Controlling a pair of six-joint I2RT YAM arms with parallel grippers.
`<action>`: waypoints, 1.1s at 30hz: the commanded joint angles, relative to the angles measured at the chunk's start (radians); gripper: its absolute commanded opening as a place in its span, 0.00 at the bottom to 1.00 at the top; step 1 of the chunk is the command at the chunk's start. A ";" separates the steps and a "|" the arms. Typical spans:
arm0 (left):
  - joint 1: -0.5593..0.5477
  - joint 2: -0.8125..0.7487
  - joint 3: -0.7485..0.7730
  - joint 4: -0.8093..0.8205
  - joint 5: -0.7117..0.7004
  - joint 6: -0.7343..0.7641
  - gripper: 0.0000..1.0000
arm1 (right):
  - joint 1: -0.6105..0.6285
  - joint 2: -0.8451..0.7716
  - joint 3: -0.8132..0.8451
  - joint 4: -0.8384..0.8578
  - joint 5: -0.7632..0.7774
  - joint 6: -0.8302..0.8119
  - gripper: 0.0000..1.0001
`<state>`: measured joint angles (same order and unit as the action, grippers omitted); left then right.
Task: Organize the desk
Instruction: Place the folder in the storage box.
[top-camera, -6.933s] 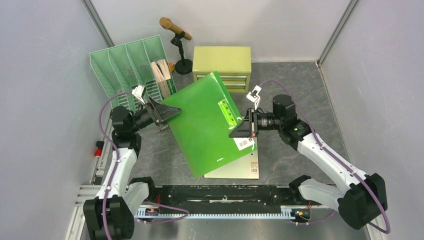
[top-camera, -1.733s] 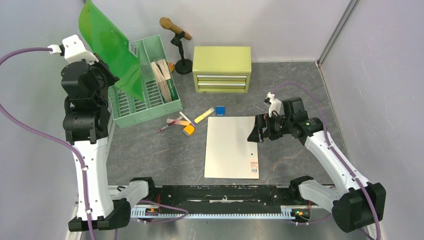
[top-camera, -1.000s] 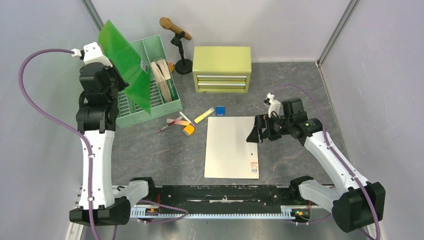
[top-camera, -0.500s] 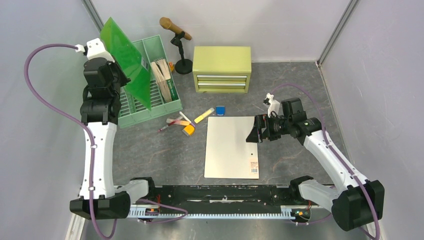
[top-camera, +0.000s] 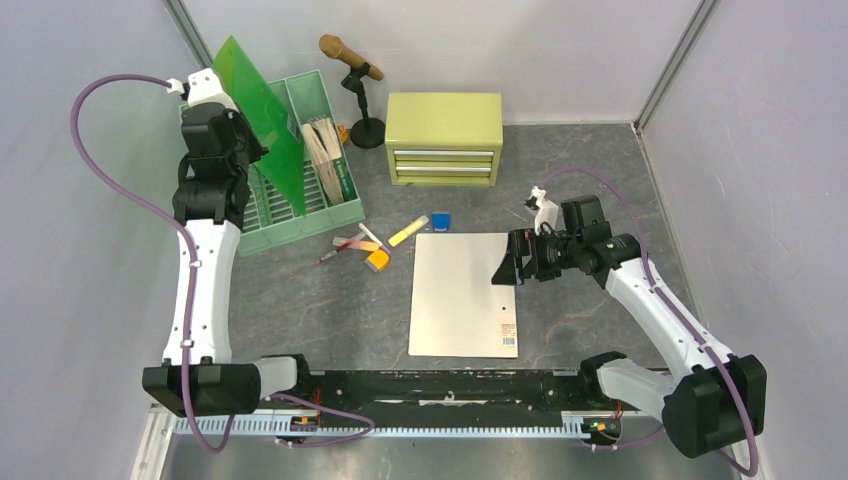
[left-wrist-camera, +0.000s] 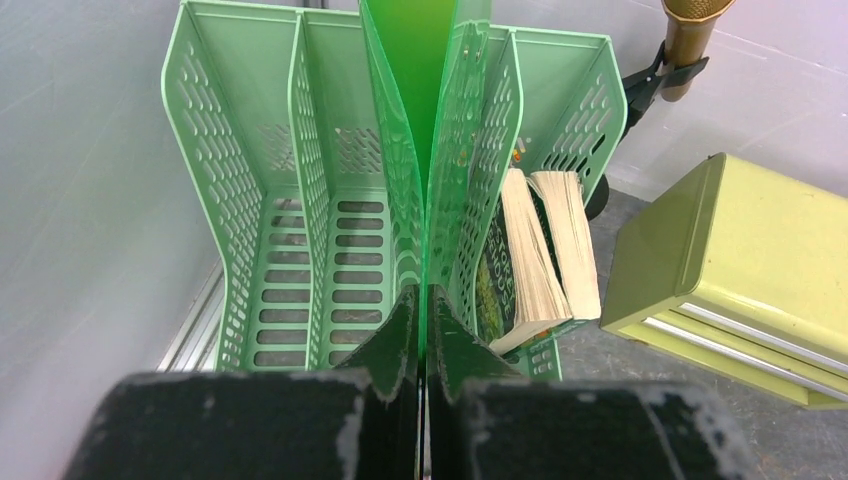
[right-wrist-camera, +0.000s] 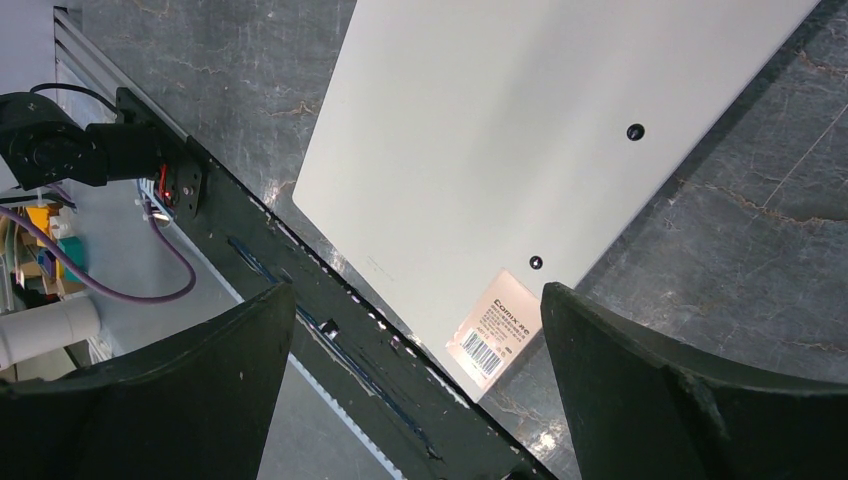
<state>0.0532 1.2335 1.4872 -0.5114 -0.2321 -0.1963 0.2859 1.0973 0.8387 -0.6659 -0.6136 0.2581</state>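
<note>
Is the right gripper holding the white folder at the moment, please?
No, the right gripper hangs open above the white folder, which lies flat on the desk.

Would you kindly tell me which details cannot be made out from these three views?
- Lower edge of the green folder: left wrist view, hidden by the dividers of the rack and the left gripper; contact with the floor unclear.
- Book titles: left wrist view, seen edge-on.
- Stationery beside the white board: top view, too small to identify.
- Label print: right wrist view, too small to read.
</note>
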 joint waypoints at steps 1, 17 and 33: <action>-0.003 0.005 0.055 0.142 0.021 0.043 0.02 | -0.002 0.007 0.007 0.026 -0.018 0.001 0.99; -0.003 0.048 0.017 0.265 0.158 0.117 0.02 | -0.002 0.034 0.020 0.025 -0.020 -0.008 0.99; -0.003 0.038 -0.106 0.355 0.187 0.163 0.02 | -0.002 0.043 0.025 0.017 -0.014 -0.016 0.99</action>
<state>0.0536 1.2842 1.3930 -0.2962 -0.0834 -0.0620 0.2859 1.1408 0.8387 -0.6666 -0.6201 0.2562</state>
